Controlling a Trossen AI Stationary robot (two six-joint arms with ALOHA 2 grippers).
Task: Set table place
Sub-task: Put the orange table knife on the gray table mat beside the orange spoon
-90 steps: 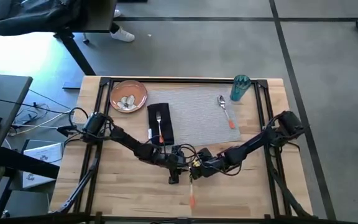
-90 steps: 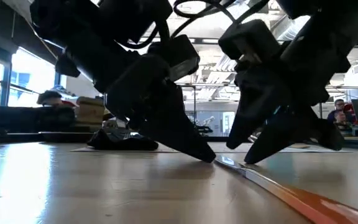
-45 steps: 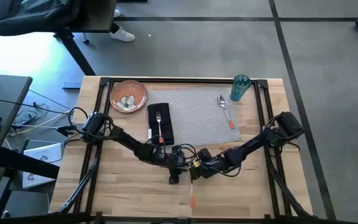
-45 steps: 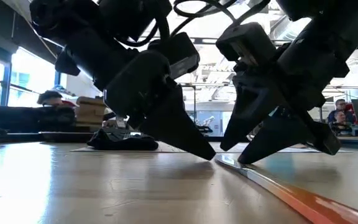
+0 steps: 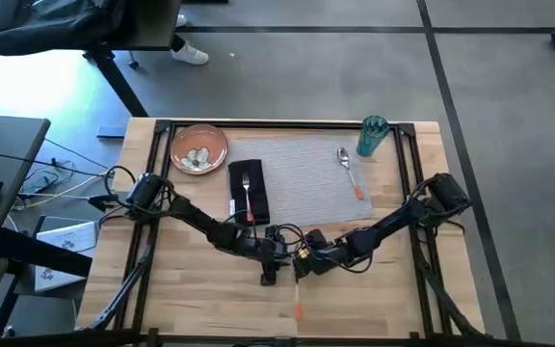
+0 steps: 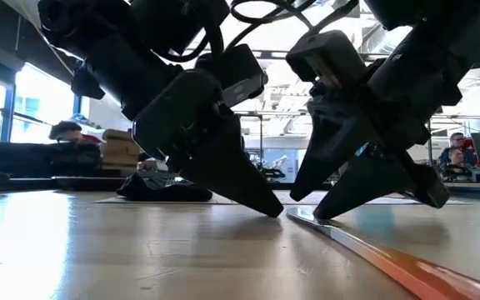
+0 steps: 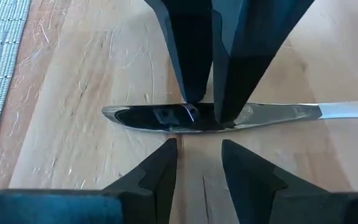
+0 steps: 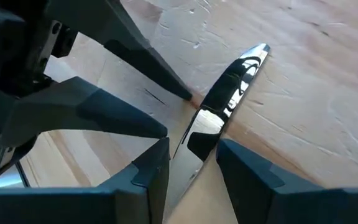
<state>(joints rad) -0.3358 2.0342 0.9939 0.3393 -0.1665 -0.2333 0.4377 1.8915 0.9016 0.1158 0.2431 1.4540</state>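
Change: right gripper (image 6: 302,214) has slid a touch leftward in the low view, closing on the left gripper (image 6: 278,212).
Claws: both slightly parted, tips down on the knife (image 7: 216,116), neither clamping it.
Knife: flat on the table (image 5: 191,294), near the placemat (image 5: 302,178).

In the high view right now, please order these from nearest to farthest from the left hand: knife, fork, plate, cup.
From the left hand:
1. Knife, on bare wood right beside it.
2. Fork, on the black napkin, up the table.
3. Plate, far left corner.
4. Cup, far right corner.
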